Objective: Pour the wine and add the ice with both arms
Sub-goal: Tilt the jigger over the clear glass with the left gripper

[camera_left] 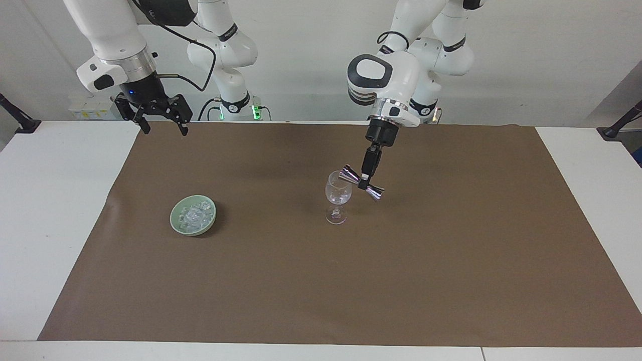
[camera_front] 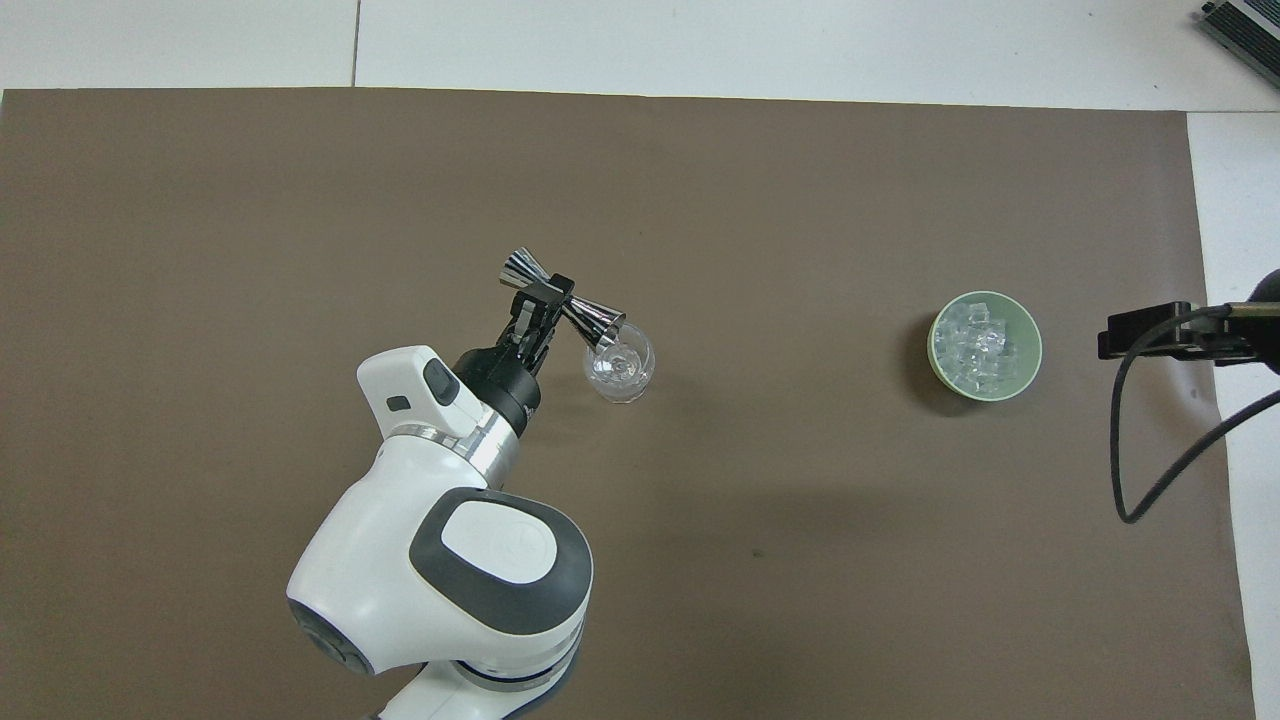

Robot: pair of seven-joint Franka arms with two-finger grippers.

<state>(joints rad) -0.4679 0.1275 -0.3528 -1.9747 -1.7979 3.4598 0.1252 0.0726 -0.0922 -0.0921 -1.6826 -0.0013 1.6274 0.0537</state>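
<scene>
A clear stemmed glass (camera_left: pixel 337 197) (camera_front: pixel 620 365) stands upright near the middle of the brown mat. My left gripper (camera_left: pixel 365 181) (camera_front: pixel 552 297) is shut on the waist of a shiny metal jigger (camera_left: pixel 361 182) (camera_front: pixel 565 304), which is tilted with one cup at the glass's rim. The ice (camera_left: pixel 192 215) (camera_front: pixel 978 343) lies as small clear chunks in a pale green bowl (camera_left: pixel 176 223) (camera_front: pixel 1034 348) toward the right arm's end of the table. My right gripper (camera_left: pixel 159 124) hangs open in the air over the bowl's side of the mat and waits. No wine shows.
The brown mat (camera_left: pixel 451 260) covers most of the white table (camera_left: pixel 45 200). A black cable (camera_front: pixel 1150 480) loops down from the right arm's wrist. Black clamp arms (camera_left: pixel 619 123) stand at the table's corners.
</scene>
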